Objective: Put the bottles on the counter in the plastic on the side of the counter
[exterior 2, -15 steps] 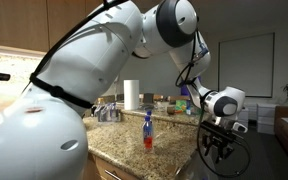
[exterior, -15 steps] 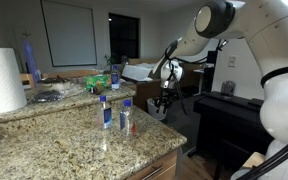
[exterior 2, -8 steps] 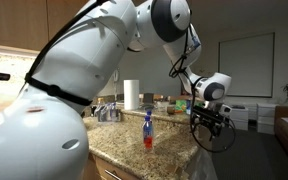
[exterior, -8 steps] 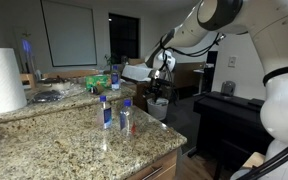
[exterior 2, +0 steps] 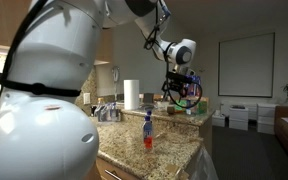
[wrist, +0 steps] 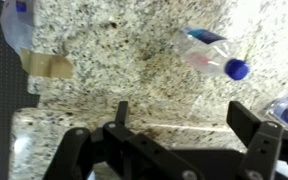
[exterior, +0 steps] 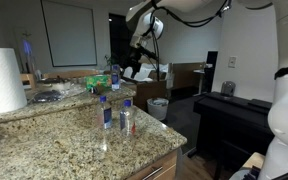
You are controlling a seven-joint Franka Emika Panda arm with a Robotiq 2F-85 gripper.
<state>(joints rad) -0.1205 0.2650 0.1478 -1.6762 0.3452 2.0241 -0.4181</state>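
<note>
Two upright bottles [exterior: 105, 112] [exterior: 126, 117] with blue labels stand on the granite counter [exterior: 74, 145]; from the opposite side one bottle [exterior 2: 148, 132] shows near the counter's edge. In the wrist view one of these bottles is seen from above on the granite, blue cap to the right. My gripper [wrist: 184, 115] hangs open and empty above the counter, short of that bottle. It appears high over the counter's far end in both exterior views [exterior: 134, 66] [exterior 2: 181, 90]. The plastic-lined bin [exterior: 158, 107] stands on the floor beyond the counter's end.
A big paper-towel roll [exterior: 2, 80] stands at the counter's near left. Clutter and a blue-labelled bottle [exterior: 115, 77] sit on the raised ledge behind. Black furniture [exterior: 234, 115] stands across the aisle. A tan patch [wrist: 48, 65] lies on the granite.
My gripper has risen from low beside the counter, near the bin, and swung back over the counter top. Its jaws went from partly closed to wide open.
</note>
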